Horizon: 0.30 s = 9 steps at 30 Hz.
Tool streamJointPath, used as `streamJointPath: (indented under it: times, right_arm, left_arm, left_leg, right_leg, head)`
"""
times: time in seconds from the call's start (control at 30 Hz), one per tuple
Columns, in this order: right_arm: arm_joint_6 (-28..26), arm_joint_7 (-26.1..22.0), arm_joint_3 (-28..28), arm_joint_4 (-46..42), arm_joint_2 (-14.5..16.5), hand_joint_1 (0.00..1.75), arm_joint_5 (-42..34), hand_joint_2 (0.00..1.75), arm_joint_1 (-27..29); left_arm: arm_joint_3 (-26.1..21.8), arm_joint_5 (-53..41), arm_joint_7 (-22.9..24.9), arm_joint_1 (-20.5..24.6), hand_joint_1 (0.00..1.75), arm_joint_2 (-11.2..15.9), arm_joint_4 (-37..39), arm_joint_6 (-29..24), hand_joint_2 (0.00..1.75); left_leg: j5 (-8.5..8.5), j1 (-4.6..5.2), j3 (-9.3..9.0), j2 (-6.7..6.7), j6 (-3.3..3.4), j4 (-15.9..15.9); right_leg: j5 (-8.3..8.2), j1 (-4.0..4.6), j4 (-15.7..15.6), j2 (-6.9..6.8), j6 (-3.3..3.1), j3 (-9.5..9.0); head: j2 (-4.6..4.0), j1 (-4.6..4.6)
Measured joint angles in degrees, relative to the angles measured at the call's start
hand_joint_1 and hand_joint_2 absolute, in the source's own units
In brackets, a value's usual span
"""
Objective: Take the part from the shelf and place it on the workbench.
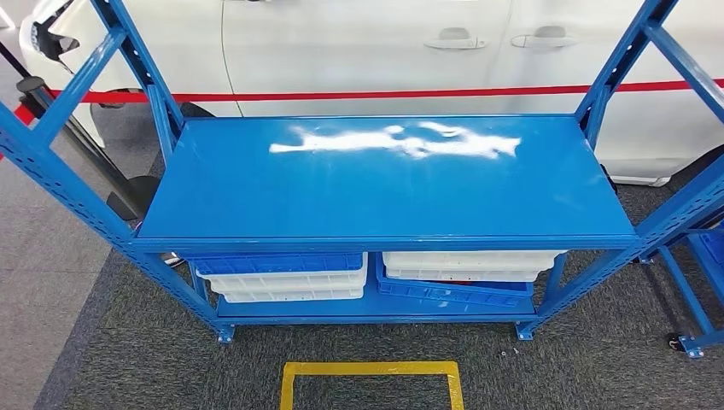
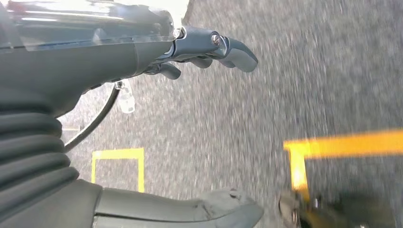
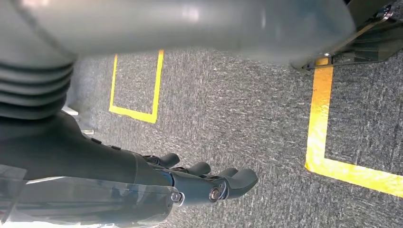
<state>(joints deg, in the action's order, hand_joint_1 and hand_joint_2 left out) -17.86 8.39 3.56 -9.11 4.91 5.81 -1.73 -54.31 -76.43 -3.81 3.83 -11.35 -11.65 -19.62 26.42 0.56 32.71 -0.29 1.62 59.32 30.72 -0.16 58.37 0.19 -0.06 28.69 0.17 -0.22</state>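
While over carpet (image 3: pixel 247 109), hands empty.

Bright; glare on shelf top (image 1: pixel 393 141); L wrist view blurred.

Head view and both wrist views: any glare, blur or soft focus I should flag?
Head view: sharp, with a white glare patch on the blue shelf top. Left wrist view: the carpet and yellow floor tape are motion-smeared; the left hand is sharper. Right wrist view: the carpet is crisp, the right hand clear, the arm cover near the lens is soft.
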Motion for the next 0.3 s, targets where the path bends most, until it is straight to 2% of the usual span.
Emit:
streamJointPath:
  times: [0.03, 0.07, 0.17, 0.2, 0.3]
  right_arm:
    - [0.0, 0.0, 0.0, 0.0, 0.0, 0.00, 0.1, 0.00, 0.0]
    - [0.0, -0.1, 0.0, 0.0, 0.0, 0.00, 0.1, 0.44, 0.0]
    - [0.0, -0.3, 0.0, 0.0, 0.0, 0.00, 0.6, 1.75, 0.0]
    - [0.0, -0.3, 0.0, 0.0, -0.1, 0.00, 0.7, 1.75, 0.0]
    - [0.0, -0.4, 0.1, 0.0, -0.1, 0.00, 0.9, 1.75, 0.0]
  left_arm:
    - [0.0, 0.0, 0.0, 0.0, 0.00, 0.1, 0.0, -0.4, 0.00]
    - [0.0, 0.0, 0.0, 0.0, 0.00, 0.2, 0.0, -0.8, 0.00]
    - [0.0, 0.0, -0.1, -0.1, 0.00, 0.3, 0.0, -1.9, 1.31]
    - [0.0, 0.0, -0.2, -0.1, 0.00, 0.3, 0.0, -2.1, 1.75]
    - [0.0, 0.0, -0.6, -0.2, 0.00, 0.3, 0.0, -2.5, 1.75]
  left_leg:
    - [0.00, 0.00, 0.00, -0.01, 0.00, 0.0]
    - [0.00, 0.00, 0.01, -0.01, 0.00, 0.0]
    - [0.00, 0.00, 0.01, -0.01, 0.00, 0.0]
    - [0.00, 0.01, 0.01, -0.01, 0.00, 0.0]
    - [0.00, 0.01, 0.02, -0.01, 0.00, 0.0]
  right_leg:
    - [0.01, 0.00, 0.0, -0.01, 0.01, 0.00]
    - [0.01, 0.00, 0.0, -0.01, 0.01, -0.01]
    - [0.01, -0.01, 0.0, -0.01, 0.02, -0.01]
    - [0.01, -0.02, 0.0, -0.01, 0.02, -0.01]
    - [0.00, -0.03, 0.0, -0.01, 0.02, -0.02]
  head:
    - [0.00, 0.01]
    - [0.00, 0.01]
    - [0.00, 0.02]
    - [0.00, 0.02]
    - [0.00, 0.02]
